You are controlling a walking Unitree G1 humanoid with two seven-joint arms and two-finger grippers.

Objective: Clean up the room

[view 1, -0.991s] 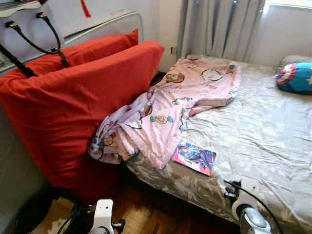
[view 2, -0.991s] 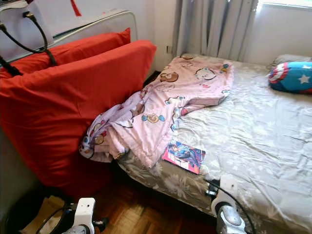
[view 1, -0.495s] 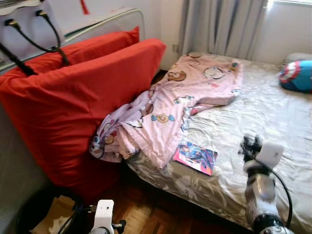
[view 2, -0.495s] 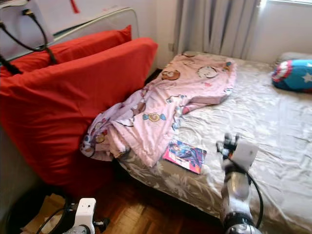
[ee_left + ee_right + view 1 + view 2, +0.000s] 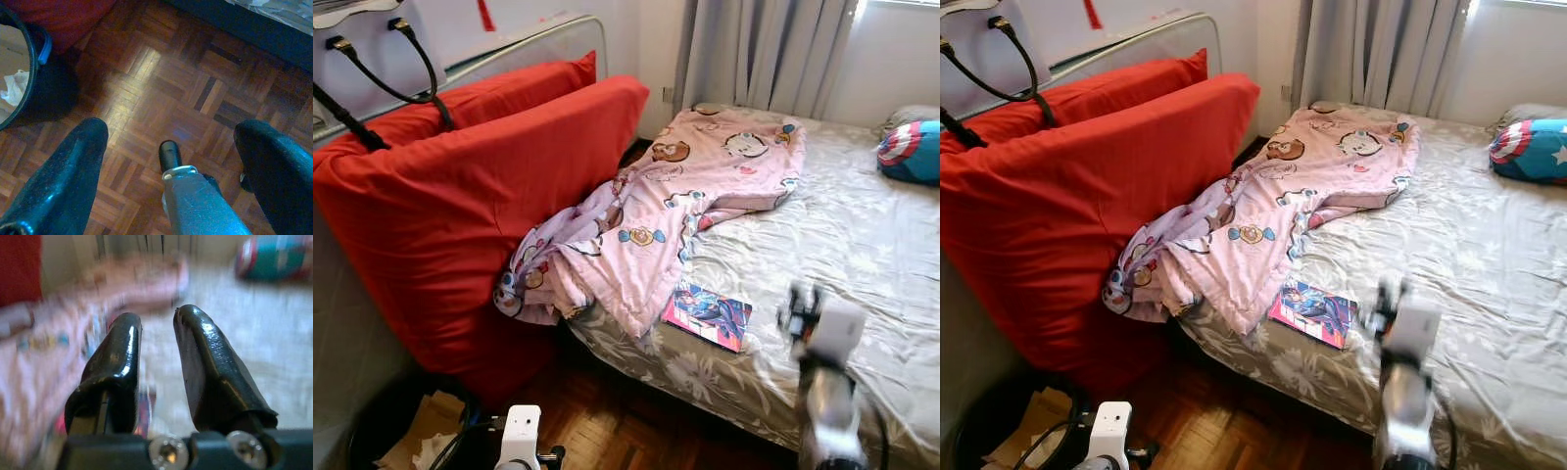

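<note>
A crumpled pink cartoon-print blanket [image 5: 675, 211] spills from the bed [image 5: 842, 245] over its near corner toward the floor. A colourful comic book [image 5: 708, 315] lies on the grey floral sheet just beside the blanket's hem. My right gripper [image 5: 800, 311] is raised over the bed's near edge, a little to the right of the book, and is blurred. In the right wrist view its fingers [image 5: 115, 357] stand close together with nothing between them. My left gripper [image 5: 172, 129] hangs open over the parquet floor [image 5: 161, 88].
Two big red cushions [image 5: 480, 196] lean against the wall left of the bed. A black bin [image 5: 382, 431] with paper scraps stands below them. A blue star-print pillow [image 5: 911, 152] lies at the bed's far right. Grey curtains [image 5: 764, 54] hang behind.
My right arm has risen from the bottom right corner to above the bed's edge, and over the last half second has drifted slightly left toward the book. The left arm hangs as before.
</note>
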